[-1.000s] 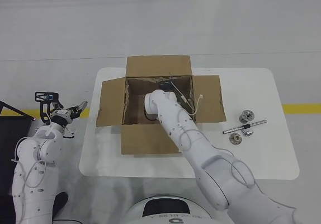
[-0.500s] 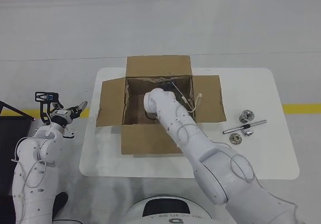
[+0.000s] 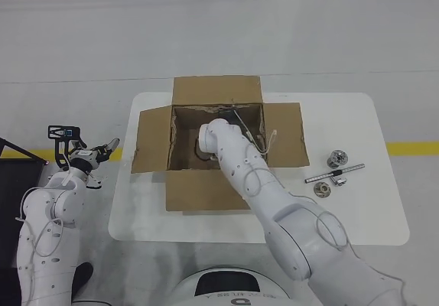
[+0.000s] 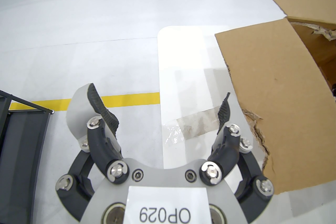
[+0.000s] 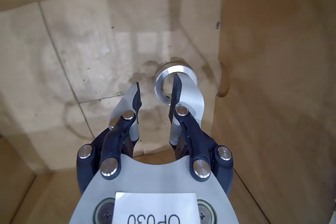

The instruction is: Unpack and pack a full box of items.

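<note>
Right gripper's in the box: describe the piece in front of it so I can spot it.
The open cardboard box stands on the white table, the right gripper inside it. On the box floor close to a wall, at the open fingers, lies a shiny metal ring. It is plain and hollow, and inside the box, unlike the metal parts out on the table.

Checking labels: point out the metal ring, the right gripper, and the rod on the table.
metal ring (image 5: 158,86): right wrist view, bare rim.
right gripper (image 5: 157,80): right wrist view, between fingertips.
rod (image 3: 334,173): top view, mid-shaft.
</note>
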Controlling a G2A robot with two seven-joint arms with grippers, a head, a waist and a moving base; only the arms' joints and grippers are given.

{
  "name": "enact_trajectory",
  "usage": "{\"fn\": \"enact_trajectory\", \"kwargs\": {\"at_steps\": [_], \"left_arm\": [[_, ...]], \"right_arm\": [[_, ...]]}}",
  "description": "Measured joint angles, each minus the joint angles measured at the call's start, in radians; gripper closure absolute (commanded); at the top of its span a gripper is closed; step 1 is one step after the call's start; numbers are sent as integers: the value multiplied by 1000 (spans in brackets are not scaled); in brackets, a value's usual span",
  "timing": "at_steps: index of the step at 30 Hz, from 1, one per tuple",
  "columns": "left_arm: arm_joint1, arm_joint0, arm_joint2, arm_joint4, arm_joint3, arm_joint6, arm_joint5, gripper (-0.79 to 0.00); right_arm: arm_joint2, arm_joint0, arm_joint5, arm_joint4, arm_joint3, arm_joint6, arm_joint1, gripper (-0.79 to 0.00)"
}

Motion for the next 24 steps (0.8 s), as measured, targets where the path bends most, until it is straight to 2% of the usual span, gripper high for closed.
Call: {"fn": "enact_trajectory", "kwargs": {"at_steps": [10, 17, 24], "left_arm": [[0, 0, 0, 0, 0, 0, 0, -785], [0, 0, 0, 0, 0, 0, 0, -785], [0, 0, 0, 0, 0, 0, 0, -785]], "right_arm": [[7, 10, 54, -4, 39, -31, 2, -256], [14, -17, 41, 13, -30, -59, 4, -259], [21, -38, 103, -40, -62, -30, 17, -271]]}}
